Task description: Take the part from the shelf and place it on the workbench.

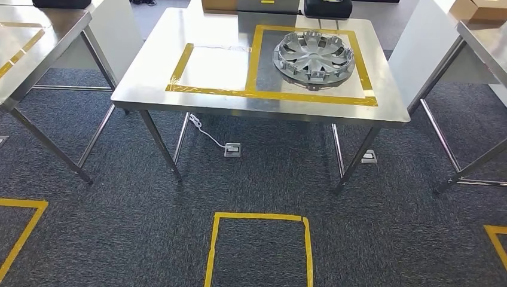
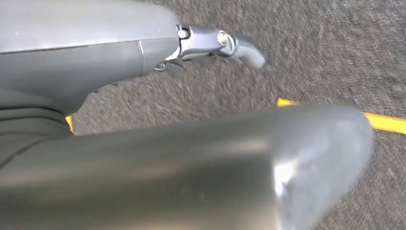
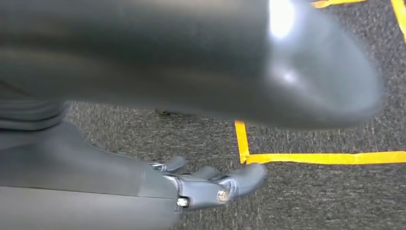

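A silver wheel cover (image 1: 314,58) lies flat on the steel workbench (image 1: 155,72), inside the right-hand box of yellow tape (image 1: 269,94) marked on its top. The left-hand taped box beside it is bare. My left hand (image 2: 206,43) hangs over the dark carpet in the left wrist view, fingers stretched out and holding nothing. In the right wrist view my right hand (image 3: 206,184) likewise hangs above the carpet, with its fingers apart and nothing in them.
More steel tables stand at the left (image 1: 24,48) and right (image 1: 484,36). A yellow taped square (image 1: 258,245) marks the carpet in front of the workbench. A floor socket (image 1: 232,149) with a white cable sits under the bench. Boxes stand beyond its far edge.
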